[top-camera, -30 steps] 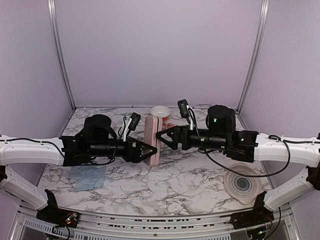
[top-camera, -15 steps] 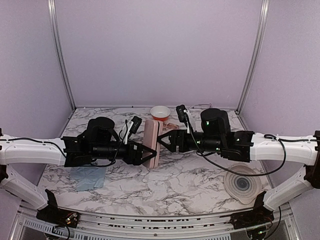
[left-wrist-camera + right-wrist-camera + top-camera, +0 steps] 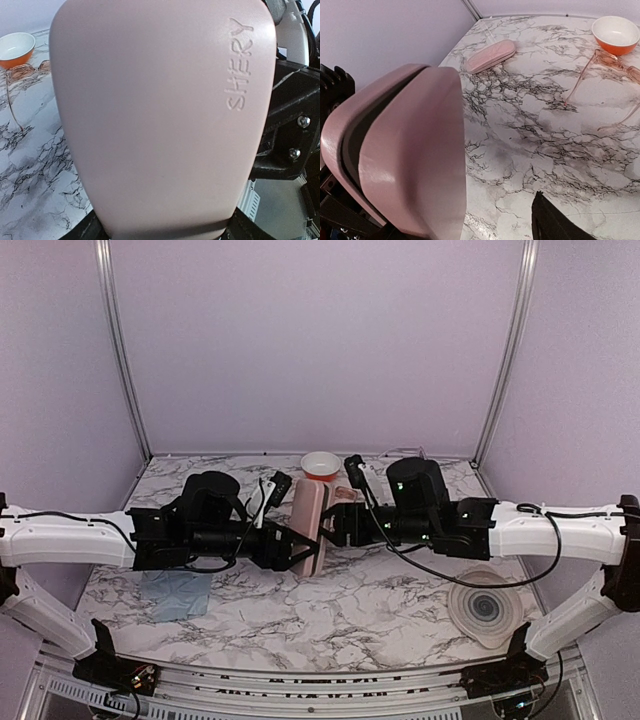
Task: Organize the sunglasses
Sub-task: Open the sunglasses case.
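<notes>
My left gripper is shut on the lower end of a pink oblong case embossed "SHERY", holding it upright above the table. In the right wrist view that case stands slightly ajar, a dark gap showing between its shells. My right gripper is open right beside the case's edge; only one black finger shows, apart from the case. The orange-brown tinted sunglasses lie unfolded on the marble next to the bowl. A pale pair shows at the back right.
An orange bowl with a white inside sits at the back. A second pink case lies closed near the left wall. A light blue cloth lies front left, a pale round ribbed disc front right.
My right gripper has moved left up to the held case and its jaws have narrowed a little. The left gripper has shifted slightly right, tilting the case.
</notes>
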You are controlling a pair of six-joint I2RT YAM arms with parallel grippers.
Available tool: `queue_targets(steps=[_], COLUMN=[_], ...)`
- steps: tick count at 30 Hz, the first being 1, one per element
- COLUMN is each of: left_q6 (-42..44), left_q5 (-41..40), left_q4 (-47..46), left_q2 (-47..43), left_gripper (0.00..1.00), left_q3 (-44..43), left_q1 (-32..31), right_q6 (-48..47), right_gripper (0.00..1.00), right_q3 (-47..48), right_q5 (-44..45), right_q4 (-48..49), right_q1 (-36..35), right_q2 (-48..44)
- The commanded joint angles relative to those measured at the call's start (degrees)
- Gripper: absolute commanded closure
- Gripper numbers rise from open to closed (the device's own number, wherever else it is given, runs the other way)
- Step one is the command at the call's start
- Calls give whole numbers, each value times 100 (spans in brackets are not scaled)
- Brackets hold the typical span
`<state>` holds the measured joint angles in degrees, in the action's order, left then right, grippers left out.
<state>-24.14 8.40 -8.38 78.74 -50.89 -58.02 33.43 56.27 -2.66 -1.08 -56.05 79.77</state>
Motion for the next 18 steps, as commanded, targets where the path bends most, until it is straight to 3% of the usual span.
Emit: queue_targets(steps=[1, 5, 18], left_q6=[183, 182, 73], left_q5=[-54, -65, 49], left_q4=[-137, -137, -224], left_q2=[-25, -6, -119], left_gripper=[60, 60, 61], left_q3=[-298, -314, -351], left_q1=[-91, -95, -92], right_q6=[-18, -62, -3], right_gripper=[30, 31, 52], right_q3=[142, 86, -258], right_q5=[230, 212, 80], right_q4=[-296, -290, -40], right_q1=[-29, -31, -24], right_q2=[7, -39, -216])
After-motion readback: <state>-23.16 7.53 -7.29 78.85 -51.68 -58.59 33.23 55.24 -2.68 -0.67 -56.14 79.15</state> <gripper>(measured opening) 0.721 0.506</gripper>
